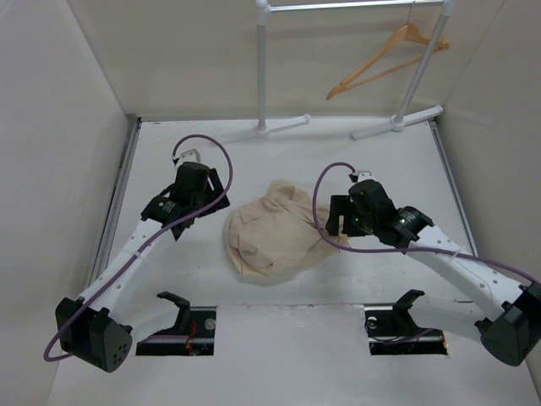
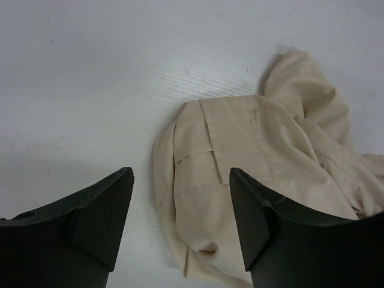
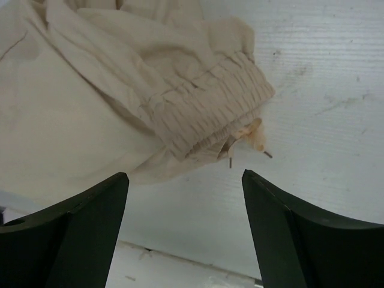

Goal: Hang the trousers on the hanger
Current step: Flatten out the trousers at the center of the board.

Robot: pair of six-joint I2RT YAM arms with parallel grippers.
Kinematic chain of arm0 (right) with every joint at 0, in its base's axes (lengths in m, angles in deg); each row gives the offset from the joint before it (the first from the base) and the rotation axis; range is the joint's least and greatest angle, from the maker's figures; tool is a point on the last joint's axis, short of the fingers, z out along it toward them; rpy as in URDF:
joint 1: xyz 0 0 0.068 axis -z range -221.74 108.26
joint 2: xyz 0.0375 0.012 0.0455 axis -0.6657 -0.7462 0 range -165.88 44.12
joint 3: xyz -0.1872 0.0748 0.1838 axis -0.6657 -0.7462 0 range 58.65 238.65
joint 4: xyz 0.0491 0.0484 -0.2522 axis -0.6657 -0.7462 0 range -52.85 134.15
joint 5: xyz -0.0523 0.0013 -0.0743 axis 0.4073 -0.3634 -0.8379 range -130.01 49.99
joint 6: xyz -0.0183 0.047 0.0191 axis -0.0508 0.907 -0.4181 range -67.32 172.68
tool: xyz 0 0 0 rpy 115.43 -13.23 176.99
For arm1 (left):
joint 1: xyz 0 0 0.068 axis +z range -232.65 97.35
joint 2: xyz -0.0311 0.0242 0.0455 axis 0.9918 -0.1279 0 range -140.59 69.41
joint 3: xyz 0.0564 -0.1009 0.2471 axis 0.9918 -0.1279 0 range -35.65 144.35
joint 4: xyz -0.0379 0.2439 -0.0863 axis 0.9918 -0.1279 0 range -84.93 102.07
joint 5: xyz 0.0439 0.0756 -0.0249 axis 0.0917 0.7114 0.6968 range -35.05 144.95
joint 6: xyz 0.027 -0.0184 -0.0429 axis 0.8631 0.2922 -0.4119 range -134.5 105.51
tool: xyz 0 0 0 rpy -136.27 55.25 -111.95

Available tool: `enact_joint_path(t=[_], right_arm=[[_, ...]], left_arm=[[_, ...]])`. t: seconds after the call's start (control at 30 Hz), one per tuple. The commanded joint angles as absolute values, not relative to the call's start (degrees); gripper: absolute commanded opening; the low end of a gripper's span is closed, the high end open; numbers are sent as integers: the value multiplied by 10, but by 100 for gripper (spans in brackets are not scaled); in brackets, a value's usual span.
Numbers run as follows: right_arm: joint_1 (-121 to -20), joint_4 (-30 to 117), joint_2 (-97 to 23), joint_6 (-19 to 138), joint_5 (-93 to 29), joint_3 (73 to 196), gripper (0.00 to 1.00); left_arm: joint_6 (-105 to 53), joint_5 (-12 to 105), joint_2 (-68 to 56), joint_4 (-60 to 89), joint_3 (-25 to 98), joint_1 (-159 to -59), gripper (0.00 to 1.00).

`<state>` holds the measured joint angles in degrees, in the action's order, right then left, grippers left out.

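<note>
Because the crumpled beige cloth cargo trousers (image 1: 270, 233) lie heaped between my partly open left gripper (image 2: 181, 174) and wide-open right gripper (image 3: 185, 174), I should lower the right squarely over their gathered waistband (image 3: 210, 105).

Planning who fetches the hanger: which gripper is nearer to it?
Right. The right gripper sits right of the trousers, toward the hanger; the left gripper sits left of them.
</note>
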<state>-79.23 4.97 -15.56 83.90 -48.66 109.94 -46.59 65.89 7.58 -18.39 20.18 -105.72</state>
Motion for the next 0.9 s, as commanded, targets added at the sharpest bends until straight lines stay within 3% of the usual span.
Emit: enact_joint_path(t=[0.0,0.2,0.3,0.4,0.43,0.5,0.53,0.63,0.87], right_arm=[[-774,109,-183,789,-523,1122,81],[-765,149,-235,772,-475,1119,74],[-765,164,-260,776,-466,1130,55],[-765,165,-286,777,-457,1145,50],[-765,160,-294,777,-448,1152,42],[-765,150,-303,783,-440,1170,15],[-765,145,-304,786,-441,1182,8],[-765,116,-287,790,-447,1262,2],[-771,-31,-226,782,-538,1517,2]], left_arm=[[-480,660,99,-171,181,-1056,64],[-488,641,103,-163,158,-1039,65],[-494,636,98,-155,155,-1033,66],[-501,630,89,-147,152,-1026,66],[-504,628,85,-144,152,-1024,66],[-508,620,81,-136,145,-1022,67],[-510,615,77,-131,144,-1020,67],[-514,595,60,-118,140,-1013,68],[-515,559,20,-101,178,-994,70]])
